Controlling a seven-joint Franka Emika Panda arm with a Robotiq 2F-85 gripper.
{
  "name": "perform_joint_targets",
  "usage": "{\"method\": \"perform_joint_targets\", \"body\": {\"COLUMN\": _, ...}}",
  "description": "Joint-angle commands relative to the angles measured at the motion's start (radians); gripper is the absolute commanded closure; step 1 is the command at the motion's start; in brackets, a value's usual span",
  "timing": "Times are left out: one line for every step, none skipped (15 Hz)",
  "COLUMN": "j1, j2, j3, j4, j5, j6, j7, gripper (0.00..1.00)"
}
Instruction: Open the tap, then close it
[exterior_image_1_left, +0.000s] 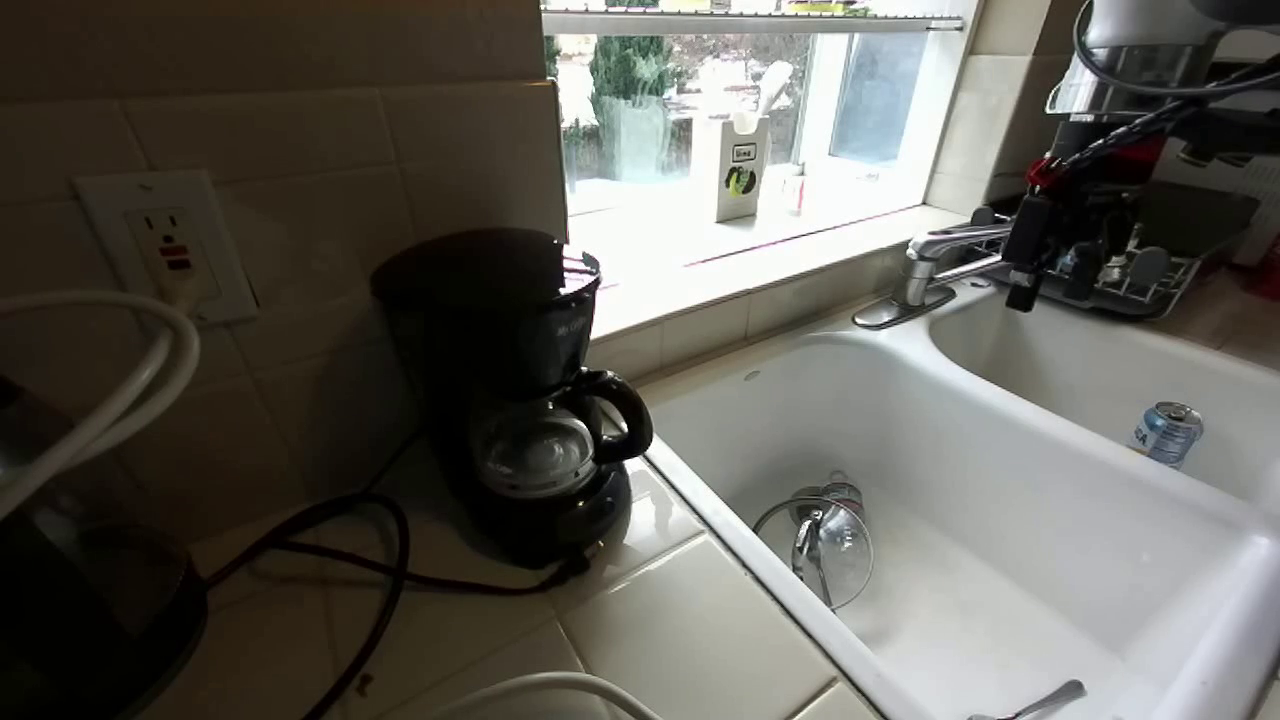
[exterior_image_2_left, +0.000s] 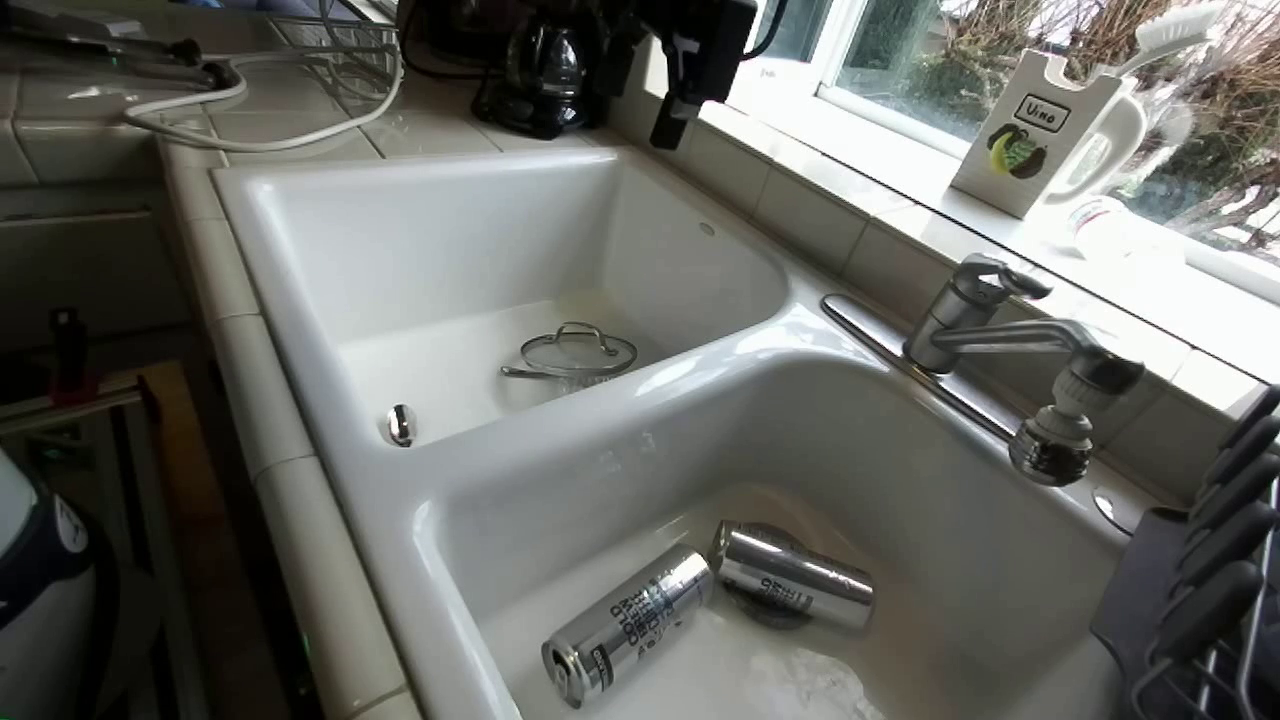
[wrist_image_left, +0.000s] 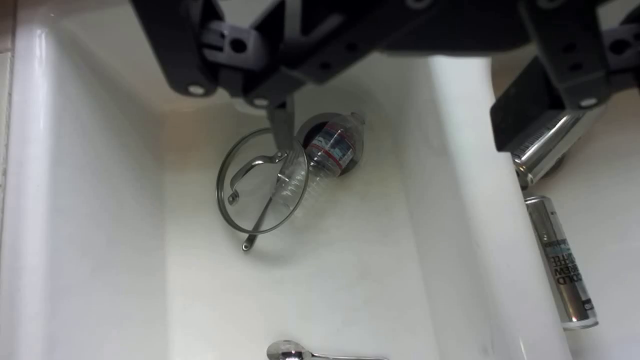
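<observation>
Two basins (exterior_image_2_left: 450, 235) share a dividing wall (exterior_image_2_left: 600, 405); the tap (exterior_image_2_left: 985, 335) stands beyond that wall's 2 o'clock end in an exterior view, a placing that presumably lets its spout (exterior_image_2_left: 1045, 333) swing over either side. With the tap's base (exterior_image_2_left: 932, 345) as dial centre, the lever (exterior_image_2_left: 1005, 278), untouched, points to 2 o'clock and the spout to 3, toward the near basin (exterior_image_2_left: 930, 470), where silver cans (exterior_image_2_left: 630, 625) lie. No stream shows under the spray head (exterior_image_2_left: 1055, 440), so the tap is judged closed and opening probably yet to come, though a finished run would look alike. The gripper (wrist_image_left: 395, 142) occupies the 12 o'clock side of the wrist view, its fingers (wrist_image_left: 522, 112) spread apart with nothing held between them, a posture suited to straddling the lever; the tap does not show there. At 9 o'clock, the glass lid (wrist_image_left: 257, 182) overlaps the bottle (wrist_image_left: 330, 145) and seems propped by it; the bottle lies across what looks like a drain (wrist_image_left: 312, 132). The next move calls for travel toward the tap; a blunt approach could swing the spout.
</observation>
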Motion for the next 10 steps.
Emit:
{"method": "perform_joint_targets", "body": {"j1": -0.031, "j2": 0.027, "j3": -0.011, "j4": 0.030, "j5": 0.000, "j6": 0.017, "j7": 0.055, "gripper": 0.00}}
{"method": "perform_joint_targets", "body": {"j1": -0.045, "j2": 0.033, "j3": -0.020, "j4": 0.037, "j5": 0.004, "j6": 0.035, "j7": 0.077, "gripper": 0.00}}
{"method": "perform_joint_targets", "body": {"j1": -0.063, "j2": 0.042, "j3": -0.028, "j4": 0.047, "j5": 0.000, "j6": 0.054, "j7": 0.104, "gripper": 0.00}}
{"method": "perform_joint_targets", "body": {"j1": -0.077, "j2": 0.052, "j3": -0.039, "j4": 0.059, "j5": 0.014, "j6": 0.065, "j7": 0.128, "gripper": 0.00}}
{"method": "perform_joint_targets", "body": {"j1": -0.091, "j2": 0.064, "j3": -0.049, "j4": 0.070, "j5": 0.016, "j6": 0.087, "j7": 0.152, "gripper": 0.00}}
{"method": "perform_joint_targets", "body": {"j1": -0.103, "j2": 0.073, "j3": -0.058, "j4": 0.083, "j5": 0.022, "j6": 0.095, "j7": 0.179, "gripper": 0.00}}
{"method": "perform_joint_targets", "body": {"j1": -0.117, "j2": 0.085, "j3": -0.067, "j4": 0.093, "j5": 0.022, "j6": 0.120, "j7": 0.210, "gripper": 0.00}}
{"method": "perform_joint_targets", "body": {"j1": -0.129, "j2": 0.097, "j3": -0.074, "j4": 0.105, "j5": 0.022, "j6": 0.138, "j7": 0.241, "gripper": 0.00}}
{"method": "perform_joint_targets", "body": {"j1": -0.141, "j2": 0.109, "j3": -0.078, "j4": 0.109, "j5": 0.013, "j6": 0.167, "j7": 0.278, "gripper": 0.00}}
{"method": "perform_joint_targets", "body": {"j1": -0.152, "j2": 0.121, "j3": -0.079, "j4": 0.115, "j5": 0.001, "j6": 0.194, "j7": 0.321, "gripper": 0.00}}
